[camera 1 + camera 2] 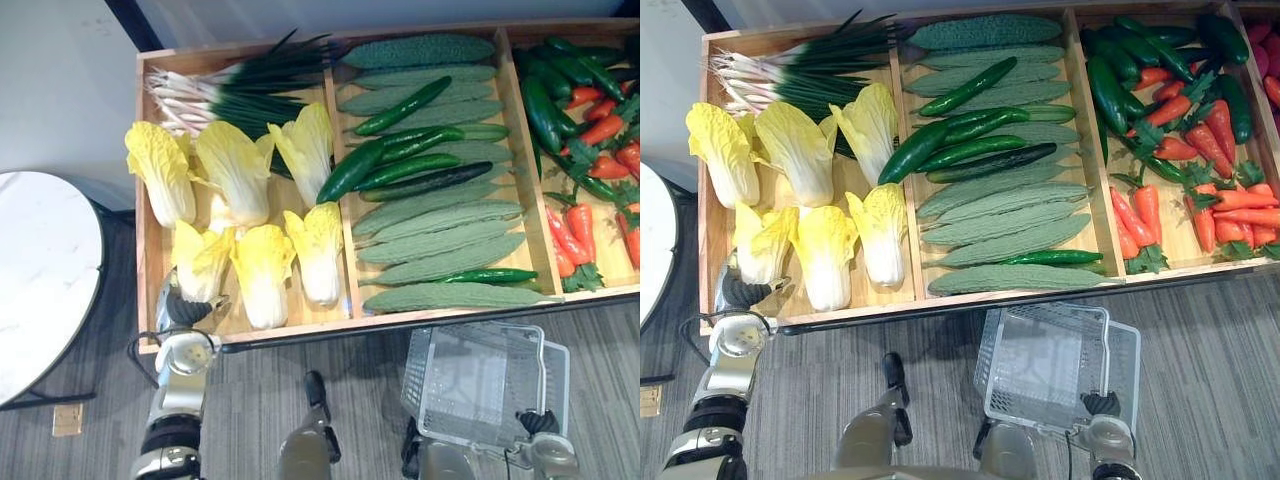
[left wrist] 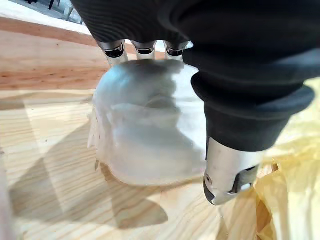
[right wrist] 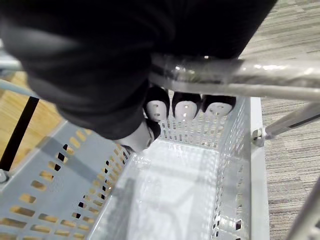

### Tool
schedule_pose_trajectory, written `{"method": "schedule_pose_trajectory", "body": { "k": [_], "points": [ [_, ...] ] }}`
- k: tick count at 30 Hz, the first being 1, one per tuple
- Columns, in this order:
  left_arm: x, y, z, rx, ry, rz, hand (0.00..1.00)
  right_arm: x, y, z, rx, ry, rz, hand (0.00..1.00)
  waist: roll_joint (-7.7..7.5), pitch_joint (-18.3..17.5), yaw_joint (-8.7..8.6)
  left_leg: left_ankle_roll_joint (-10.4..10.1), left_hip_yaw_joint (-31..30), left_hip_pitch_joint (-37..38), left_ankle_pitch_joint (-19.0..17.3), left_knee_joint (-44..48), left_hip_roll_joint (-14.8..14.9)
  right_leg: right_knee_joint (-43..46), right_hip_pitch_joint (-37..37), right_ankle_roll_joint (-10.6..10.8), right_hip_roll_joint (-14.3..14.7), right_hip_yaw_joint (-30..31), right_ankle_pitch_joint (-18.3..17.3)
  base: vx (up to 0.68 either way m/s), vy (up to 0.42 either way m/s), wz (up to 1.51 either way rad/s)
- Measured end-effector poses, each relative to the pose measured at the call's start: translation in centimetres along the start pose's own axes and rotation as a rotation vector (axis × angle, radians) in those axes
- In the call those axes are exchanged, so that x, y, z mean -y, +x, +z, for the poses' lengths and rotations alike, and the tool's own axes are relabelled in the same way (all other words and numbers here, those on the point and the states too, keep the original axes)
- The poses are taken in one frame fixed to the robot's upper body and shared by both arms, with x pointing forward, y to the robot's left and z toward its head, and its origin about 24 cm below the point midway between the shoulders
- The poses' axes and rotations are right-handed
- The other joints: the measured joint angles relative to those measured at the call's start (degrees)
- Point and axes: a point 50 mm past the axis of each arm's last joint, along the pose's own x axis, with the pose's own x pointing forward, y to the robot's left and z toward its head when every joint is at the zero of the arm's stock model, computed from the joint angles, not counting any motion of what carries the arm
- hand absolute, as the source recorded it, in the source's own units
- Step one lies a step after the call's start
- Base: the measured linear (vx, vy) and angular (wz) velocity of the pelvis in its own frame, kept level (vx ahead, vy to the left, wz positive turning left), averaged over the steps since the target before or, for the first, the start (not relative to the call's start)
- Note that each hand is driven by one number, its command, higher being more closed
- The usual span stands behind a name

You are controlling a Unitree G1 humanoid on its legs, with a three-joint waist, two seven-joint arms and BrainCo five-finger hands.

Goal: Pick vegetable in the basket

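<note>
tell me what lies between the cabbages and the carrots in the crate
Pale green bitter gourds with dark cucumbers lying on top of them, seen in both eye views.

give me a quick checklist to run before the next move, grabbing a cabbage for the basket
1. Left hand at the target: ok. It sits at the white base of the front-left cabbage.
2. Hold on that cabbage secure: cannot tell. The cabbage hides the contact.
3. Clearance for lifting: ok, nothing on top, though the next cabbage lies with its leaves right against the target.
4. Right hand on the basket handle: ok, curled round it.
5. Basket has room: ok, nothing inside.
6. Basket within a short carry: ok, just in front of the crate.
</note>
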Motion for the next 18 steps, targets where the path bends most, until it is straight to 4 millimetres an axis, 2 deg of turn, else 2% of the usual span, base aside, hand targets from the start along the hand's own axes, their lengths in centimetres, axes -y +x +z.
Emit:
{"method": "schedule_pose_trajectory", "body": {
  "k": [9,18],
  "points": [
    [-0.15,0.22,0.43,0.024,0.018,-0.005,1.00,-0.17,0.06,0.36,0.012,-0.005,0.006,1.00,-0.93,0.79,0.28,0.00,-0.03,-0.04,0.00,0.00,-0.27,0.92,-0.55,0.16,-0.41,0.22,-0.43,0.04,0.009,-0.01],
    [-0.32,0.19,0.62,0.034,0.012,0.003,1.00,-0.44,0.09,0.67,0.024,-0.020,0.017,1.00,-1.24,0.98,-0.12,-0.33,-0.01,0.15,0.23,0.01,-0.33,1.67,-0.68,0.16,-0.60,0.72,-0.43,0.00,0.001,0.00]
  ]
}}
